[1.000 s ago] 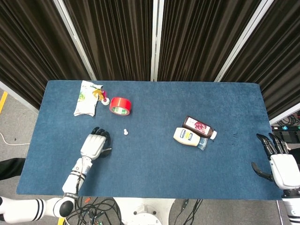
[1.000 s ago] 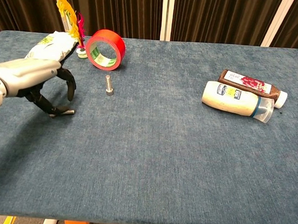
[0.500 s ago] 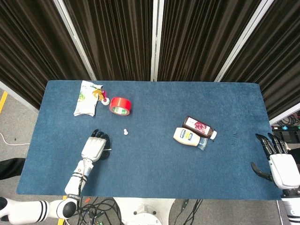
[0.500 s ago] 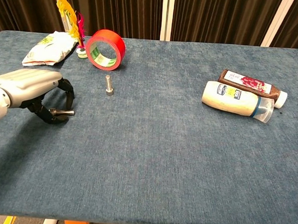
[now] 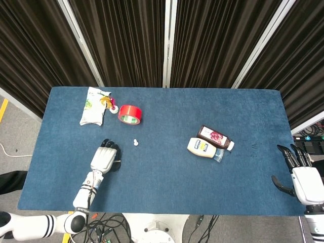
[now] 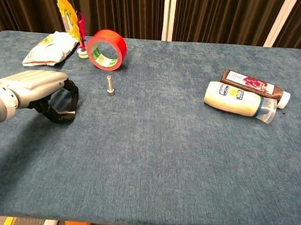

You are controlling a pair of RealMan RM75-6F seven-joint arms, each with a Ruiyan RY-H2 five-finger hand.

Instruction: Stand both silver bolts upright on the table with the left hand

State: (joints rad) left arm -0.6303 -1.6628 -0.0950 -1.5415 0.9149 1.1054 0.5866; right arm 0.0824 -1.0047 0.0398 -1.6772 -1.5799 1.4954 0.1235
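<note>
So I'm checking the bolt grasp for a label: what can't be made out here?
- Second bolt: chest view, the left hand covers most of it; grip unclear.
- Head view: that bolt is too small to see clearly.
- Right hand: head view only, cut by the frame's edge.

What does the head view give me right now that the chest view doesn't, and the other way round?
Only the head view shows the right robot hand, open beyond the table's right edge. Only the chest view shows more than a thin sliver of the second bolt lying horizontal in the left robot hand's fingers, and the upright bolt's shaft clearly. Both show the red tape roll, snack bag and the two bottles.
</note>
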